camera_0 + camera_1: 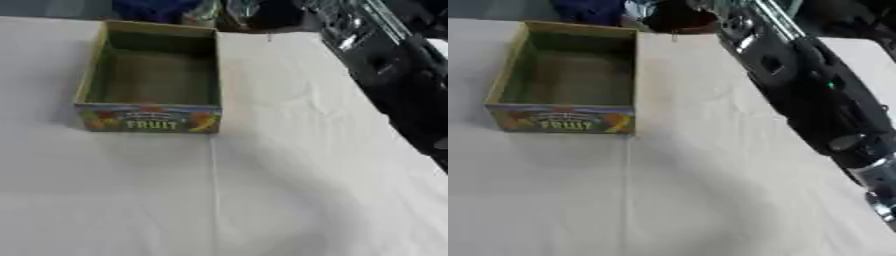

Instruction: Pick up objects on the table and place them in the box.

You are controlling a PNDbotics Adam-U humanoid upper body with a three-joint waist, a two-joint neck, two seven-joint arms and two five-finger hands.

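Note:
An open cardboard box with a colourful "FRUIT" front panel stands on the white cloth at the upper left. I see only its bare brown floor inside. My right arm, black with silver joints, stretches across the right side from the lower right towards the table's far edge. Its far end is blurred metal near the top, to the right of the box, and I cannot make out the fingers there. No loose object shows on the cloth. My left hand is out of view.
The white tablecloth covers the table and has a crease running down from the box. Beyond the far edge lies a blue thing. The table's right edge runs under the arm.

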